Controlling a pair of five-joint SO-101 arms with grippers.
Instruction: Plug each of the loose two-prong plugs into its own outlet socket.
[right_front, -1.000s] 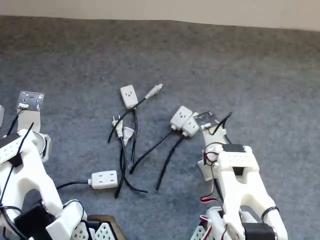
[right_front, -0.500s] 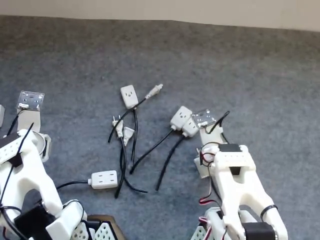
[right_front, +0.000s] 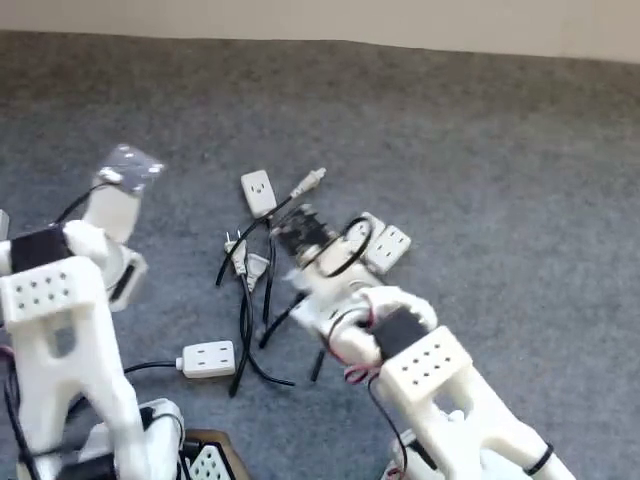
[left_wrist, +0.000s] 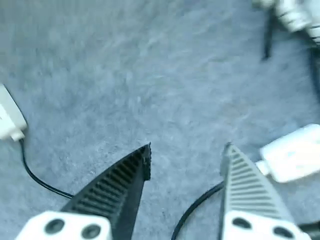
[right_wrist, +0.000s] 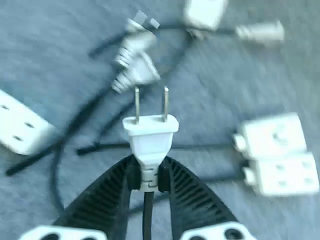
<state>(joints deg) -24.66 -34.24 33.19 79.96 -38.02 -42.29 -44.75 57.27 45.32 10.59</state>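
Note:
My right gripper (right_wrist: 149, 172) is shut on the neck of a white two-prong plug (right_wrist: 150, 131), its prongs pointing away from the wrist. In the high view this gripper (right_front: 300, 292) hovers over the black cord tangle in the middle of the carpet. Just past it lie two loose plugs (right_wrist: 134, 57), a single outlet (right_front: 258, 192) and a further plug (right_front: 314, 179). A pair of outlet blocks (right_front: 388, 246) lies to the right. My left gripper (left_wrist: 186, 150) is open above bare carpet, with a white outlet block (left_wrist: 294, 152) beside one finger. It stands at the left (right_front: 125, 170).
A white outlet strip (right_front: 208, 358) on a black cord lies near the front, between the arm bases. Black cords (right_front: 245, 330) cross the centre. Another white piece (left_wrist: 10, 117) with a cord lies by the left gripper. Grey carpet stretches open at the back and right.
The right arm has swung left from the paired outlet blocks to above the cord tangle. The left arm has risen and moved right, towards the middle.

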